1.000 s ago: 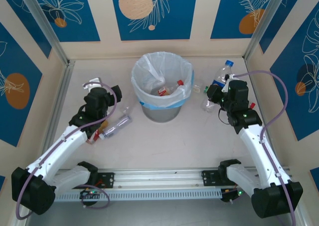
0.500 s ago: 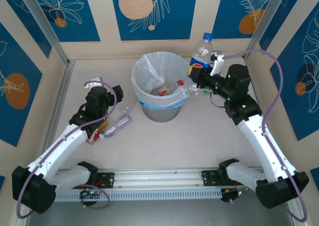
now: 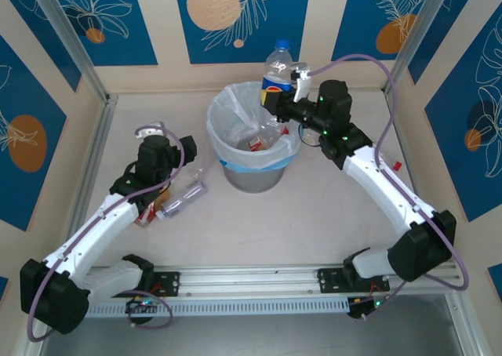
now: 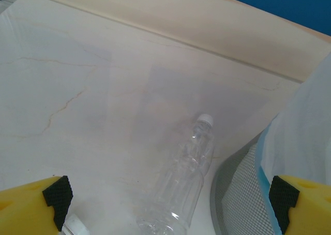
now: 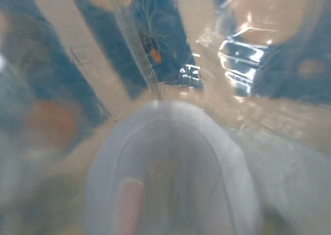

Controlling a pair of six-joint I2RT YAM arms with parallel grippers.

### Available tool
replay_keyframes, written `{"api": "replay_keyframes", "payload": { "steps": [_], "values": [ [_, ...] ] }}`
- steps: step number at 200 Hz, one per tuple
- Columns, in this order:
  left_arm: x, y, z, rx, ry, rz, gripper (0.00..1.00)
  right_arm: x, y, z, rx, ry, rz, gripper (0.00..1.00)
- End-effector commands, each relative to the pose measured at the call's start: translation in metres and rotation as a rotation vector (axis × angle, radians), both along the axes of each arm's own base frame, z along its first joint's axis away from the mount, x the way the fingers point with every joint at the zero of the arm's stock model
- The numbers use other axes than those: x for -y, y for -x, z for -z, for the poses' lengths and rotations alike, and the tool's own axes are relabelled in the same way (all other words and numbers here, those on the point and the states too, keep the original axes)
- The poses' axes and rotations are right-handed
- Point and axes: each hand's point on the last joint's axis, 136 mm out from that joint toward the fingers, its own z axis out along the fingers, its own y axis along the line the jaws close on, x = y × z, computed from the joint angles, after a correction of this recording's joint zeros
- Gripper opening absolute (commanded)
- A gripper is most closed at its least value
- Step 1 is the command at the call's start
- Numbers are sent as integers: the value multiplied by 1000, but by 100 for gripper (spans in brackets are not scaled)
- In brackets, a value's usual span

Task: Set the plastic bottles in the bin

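We see the right pincer point(image 3: 276, 103) pinching a blue-capped bottle point(image 3: 278, 67) by its lower body. The bottle is upright, above the far rim of the bin point(image 3: 227, 156). Inside the bin lie a couple of bottles with red on them point(image 3: 256, 143). The right wrist view is badly blurred; it looks like clear plastic right against the lens, but we cannot be sure.

The left pincer point(image 4: 168, 196) is spread wide, with yellow fingertips point(image 4: 36, 206) at both lower corners. It hovers over a white-capped bottle point(image 4: 186, 173) lying on the worktop point(image 4: 77, 90) just beside the bin's mesh wall. From the top, another clear bottle point(image 3: 182, 199) lies on the worktop beside the left arm.
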Motion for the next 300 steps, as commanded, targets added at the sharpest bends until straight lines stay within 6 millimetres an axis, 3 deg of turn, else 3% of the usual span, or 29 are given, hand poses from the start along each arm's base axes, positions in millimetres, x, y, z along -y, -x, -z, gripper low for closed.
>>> {"api": "replay_keyframes", "payload": {
  "steps": [1,32,89,116,140,166,191,263,300],
  "values": [
    [0,-1,-16,17,35,-1,99,-9,-5,-24,133,16,10,5],
    [-2,1,-14,11,36,-2,99,-15,-13,-4,116,57,32,7],
    [-1,1,-12,2,39,-2,99,-14,-21,40,36,170,67,24],
    [0,-1,-10,-2,42,-1,99,-13,-22,51,13,178,80,26],
    [3,-3,-9,-10,47,8,99,-12,-23,55,5,172,90,33],
    [4,-4,-8,-14,42,10,99,-12,-24,58,-4,175,91,47],
    [3,-3,-9,-13,38,9,99,-11,-25,60,-10,182,96,53],
    [2,-4,-5,-22,35,6,99,-8,-26,54,-3,180,115,59],
    [2,-4,-5,-23,34,5,99,-6,-30,65,-38,218,138,66]
  ]
}}
